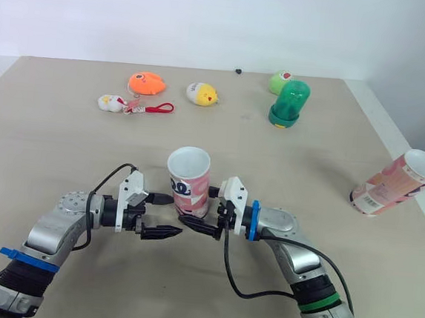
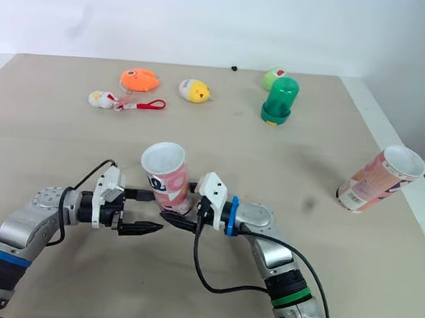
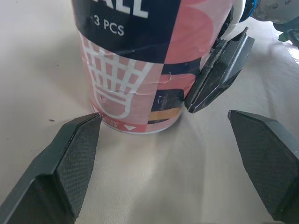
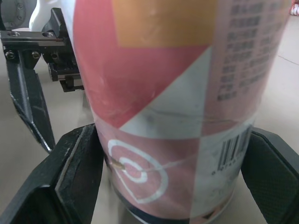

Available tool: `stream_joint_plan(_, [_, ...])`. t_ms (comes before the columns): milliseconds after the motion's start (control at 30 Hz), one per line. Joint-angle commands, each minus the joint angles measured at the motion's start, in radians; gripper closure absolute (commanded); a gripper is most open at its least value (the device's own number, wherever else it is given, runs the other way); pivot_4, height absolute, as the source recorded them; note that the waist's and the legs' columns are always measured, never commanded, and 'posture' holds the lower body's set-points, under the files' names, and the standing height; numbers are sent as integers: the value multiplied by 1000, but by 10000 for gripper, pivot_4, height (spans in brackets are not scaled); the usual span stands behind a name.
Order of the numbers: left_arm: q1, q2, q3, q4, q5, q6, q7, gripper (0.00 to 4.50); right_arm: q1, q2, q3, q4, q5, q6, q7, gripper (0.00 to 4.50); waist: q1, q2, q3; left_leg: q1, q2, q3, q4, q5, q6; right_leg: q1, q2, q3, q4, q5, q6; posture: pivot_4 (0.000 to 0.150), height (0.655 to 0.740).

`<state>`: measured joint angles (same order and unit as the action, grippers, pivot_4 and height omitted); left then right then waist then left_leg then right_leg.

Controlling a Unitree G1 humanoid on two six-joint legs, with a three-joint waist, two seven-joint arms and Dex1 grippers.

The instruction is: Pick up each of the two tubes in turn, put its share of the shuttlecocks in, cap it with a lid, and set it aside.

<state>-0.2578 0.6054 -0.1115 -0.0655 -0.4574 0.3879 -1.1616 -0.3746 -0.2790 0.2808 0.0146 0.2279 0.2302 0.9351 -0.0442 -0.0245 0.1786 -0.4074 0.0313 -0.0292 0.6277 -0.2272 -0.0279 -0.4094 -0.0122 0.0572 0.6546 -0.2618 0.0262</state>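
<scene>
**Q:** Upright tube (image 1: 189, 183), mouth open: where on the table (image 1: 65, 139) does it stand?
**A:** At centre. The second tube (image 1: 396, 182) also stands upright at its 3 o'clock, well apart.
**Q:** How will it handle?
**A:** Probably light, smooth, thin-walled and crushable. It is best gripped low, where the base stiffens it.
**Q:** And the grippers?
**A:** The right gripper (image 1: 201, 223), from 4 o'clock, presses both fingers on the lower wall. The left gripper (image 1: 164, 216), at 8 o'clock, is spread wide and holds nothing.

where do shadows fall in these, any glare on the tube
Left eye view: even, soft light, only faint shadows by the standing tubes and green bottle; left wrist view: a soft shadow on the table at the tube's base; right wrist view: no hard glare on its wrap.
</scene>
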Motion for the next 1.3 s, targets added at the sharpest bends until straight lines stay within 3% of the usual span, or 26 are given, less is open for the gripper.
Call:
stream_joint_plan(33, [7, 17, 18, -6, 9, -18, -3, 0, -13, 4, 5, -15, 1, -18, 4, 5134, 0, 0, 0, 0, 0, 0, 0, 0, 0, 0, 0, 0, 0, 0, 0, 1500, 7400])
stream_joint_plan(100, [8, 30, 38, -4, 10, -23, -1, 0, -7, -4, 2, -24, 4, -16, 10, 9457, 0, 0, 0, 0, 0, 0, 2, 0, 0, 0, 0, 0, 2, 0, 0, 1500, 7400])
stream_joint_plan(333, [-61, 52, 163, -45, -52, -7, 51, 0, 60, -28, -128, -147, 72, 12, -73, 9457, 6, -2, 2, 0, 0, 0, 7, 0, 0, 0, 0, 0, 9, 0, 1, 1500, 7400])
stream_joint_plan(567, [-144, -44, 129, -96, -19, -42, 159, 0, 64, 41, -450, -85, 43, -19, -504, 9457, 18, -3, 2, 0, -3, 0, 9, 3, -5, 1, -4, 1, 9, -1, 9, 1500, 7400])
stream_joint_plan(667, [-157, -106, 102, -74, -5, -69, 188, 0, 54, 33, -551, -25, 3, -27, -663, 9457, 20, -3, 2, 0, -5, 2, 9, 4, -7, 1, -5, 3, 9, 3, 5, 1500, 7400])
stream_joint_plan(1033, [-176, -159, 64, -22, 19, -87, 187, 0, 92, 42, -582, 66, 1, 63, -785, 9457, 9, -3, 2, 2, -4, 3, 8, 5, -7, 1, -3, 5, 10, 5, 3, 1500, 7400])
stream_joint_plan(1067, [-173, -158, 64, -24, 19, -84, 188, 0, 105, 44, -579, 56, 2, 74, -788, 2272, 9, -3, 1, 2, -4, 3, 9, 5, -7, 1, -3, 5, 10, 5, 4, 1500, 7400])
stream_joint_plan(1100, [-168, -157, 64, -25, 19, -82, 189, 0, 119, 45, -577, 42, 4, 81, -788, 385, 10, -3, 1, 2, -4, 3, 9, 5, -7, 2, -3, 5, 10, 5, 4, 1500, 7400])
stream_joint_plan(1300, [-134, -139, 79, -29, 29, -69, 209, 0, 214, 50, -569, -110, 52, 109, -759, 385, 12, -3, 1, 2, -4, 3, 9, 5, -7, 2, -3, 5, 10, 5, 5, 1500, 7400])
